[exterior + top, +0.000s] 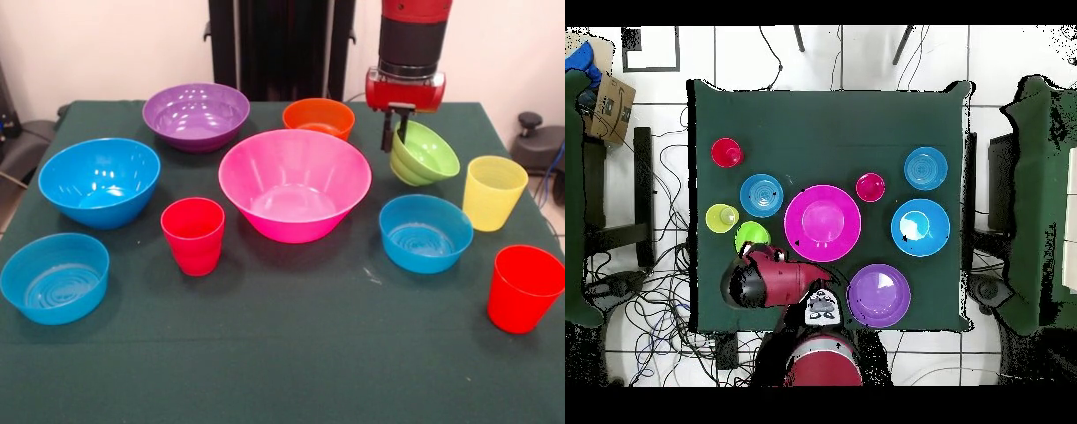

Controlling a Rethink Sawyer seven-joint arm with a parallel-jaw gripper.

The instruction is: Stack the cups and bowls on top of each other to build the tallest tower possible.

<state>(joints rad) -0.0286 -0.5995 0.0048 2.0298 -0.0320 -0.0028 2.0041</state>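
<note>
My gripper (395,140) is at the back right of the table, shut on the rim of the small lime green bowl (427,155), which hangs tilted with its mouth facing up and to the right. The bowl also shows in the overhead view (751,237), beside the arm. Every other piece stands alone and upright on the cloth: big pink bowl (294,184) in the middle, purple bowl (196,115), orange bowl (319,117), large blue bowl (99,181), two small blue bowls (55,276) (425,232), two red cups (193,235) (523,288) and a yellow cup (493,192).
The table is covered in dark green cloth (291,353). In the overhead view the red arm (775,278) hides the orange bowl. Chairs, cables and a cardboard box (605,105) surround the table.
</note>
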